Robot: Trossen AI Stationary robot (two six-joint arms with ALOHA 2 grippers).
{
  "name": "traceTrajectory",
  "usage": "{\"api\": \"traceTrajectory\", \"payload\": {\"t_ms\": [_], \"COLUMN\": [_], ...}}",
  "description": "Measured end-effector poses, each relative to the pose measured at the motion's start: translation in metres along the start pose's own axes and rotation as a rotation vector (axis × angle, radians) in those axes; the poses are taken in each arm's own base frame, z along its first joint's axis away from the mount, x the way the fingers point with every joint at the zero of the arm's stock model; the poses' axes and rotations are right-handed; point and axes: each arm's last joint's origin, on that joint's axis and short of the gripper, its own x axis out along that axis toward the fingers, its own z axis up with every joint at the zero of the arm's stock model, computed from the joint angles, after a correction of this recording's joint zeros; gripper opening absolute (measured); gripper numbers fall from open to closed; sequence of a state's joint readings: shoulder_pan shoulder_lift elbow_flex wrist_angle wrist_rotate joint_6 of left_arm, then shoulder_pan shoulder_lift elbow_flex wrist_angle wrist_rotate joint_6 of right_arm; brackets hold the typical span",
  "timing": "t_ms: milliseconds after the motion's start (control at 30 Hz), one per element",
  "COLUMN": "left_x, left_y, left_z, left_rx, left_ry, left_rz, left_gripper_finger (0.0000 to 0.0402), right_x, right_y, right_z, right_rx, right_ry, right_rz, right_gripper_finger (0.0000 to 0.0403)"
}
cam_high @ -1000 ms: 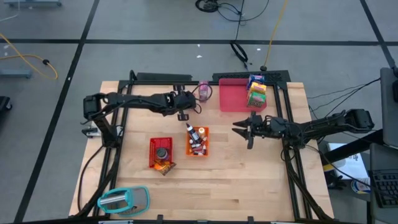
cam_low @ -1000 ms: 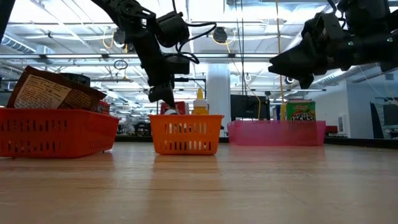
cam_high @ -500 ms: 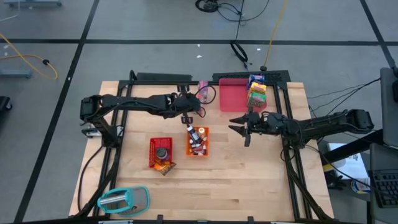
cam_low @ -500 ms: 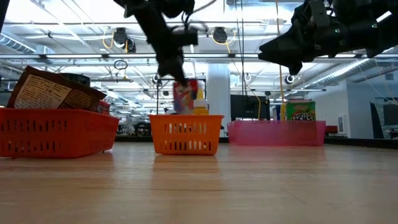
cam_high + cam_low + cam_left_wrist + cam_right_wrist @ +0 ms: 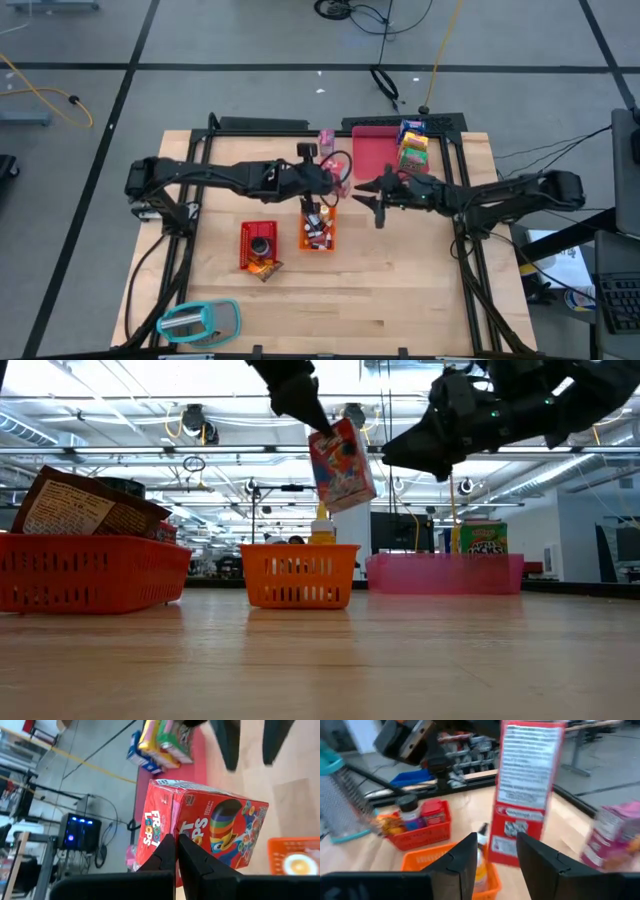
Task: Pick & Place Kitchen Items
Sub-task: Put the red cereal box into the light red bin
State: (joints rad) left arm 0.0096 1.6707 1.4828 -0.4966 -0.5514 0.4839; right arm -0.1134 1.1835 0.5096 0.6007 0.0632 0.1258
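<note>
My left gripper (image 5: 318, 430) is shut on a red cereal carton (image 5: 342, 465) and holds it in the air beyond the orange bin (image 5: 300, 575). In the left wrist view the carton (image 5: 210, 832) fills the middle. In the high view it (image 5: 338, 182) sits just past the bin's far edge. My right gripper (image 5: 375, 196) is open. It hovers level to the carton's right, fingers pointing at it, apart from it. In the right wrist view the carton (image 5: 527, 790) stands beyond my open fingers. My left gripper pinches the red carton between its two fingers at the upper end (image 5: 172, 837), coming from above and slanting toward the table's right. The carton is lifted clear and hangs tilted below the fingers (image 5: 312, 422).
The orange bin (image 5: 318, 228) holds small bottles. A red bin (image 5: 259, 245) to its left holds a dark can and a brown packet. A flat pink tray (image 5: 372, 158) at the far right carries cartons (image 5: 412, 146). A teal-rimmed oval object (image 5: 200, 322) lies near the left corner.
My left gripper has risen from behind the orange bin and swung toward the table's right, lifting the red carton clear; the carton now hangs tilted past the bin's far edge. My right gripper has moved toward the table's left, closer to the carton, staying open.
</note>
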Motion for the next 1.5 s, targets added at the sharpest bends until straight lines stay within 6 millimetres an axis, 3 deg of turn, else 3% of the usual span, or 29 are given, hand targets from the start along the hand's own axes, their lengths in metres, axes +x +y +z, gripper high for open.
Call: {"api": "traceTrajectory", "payload": {"t_ms": [300,600,1000,1500], "left_x": [-0.011,-0.013,-0.013,-0.015], "left_y": [-0.014,-0.016,-0.016,-0.019], "left_z": [0.009,0.009,0.01,0.015], "left_rx": [0.04,0.042,0.008,-0.041], "left_ry": [-0.013,-0.007,-0.016,-0.075], "left_rz": [0.022,0.032,0.036,-0.007], "left_gripper_finger": [0.0,0.0,0.0,0.0], "right_x": [0.017,0.015,0.016,0.04], "right_y": [0.003,0.002,-0.001,-0.001], "right_z": [0.008,0.011,0.011,0.018], "right_rx": [-0.043,-0.047,-0.056,-0.029], "right_ry": [0.021,0.01,-0.001,-0.066], "right_rz": [0.036,0.03,-0.048,-0.041], "right_gripper_finger": [0.0191,0.0246,0.025,0.0236]}}
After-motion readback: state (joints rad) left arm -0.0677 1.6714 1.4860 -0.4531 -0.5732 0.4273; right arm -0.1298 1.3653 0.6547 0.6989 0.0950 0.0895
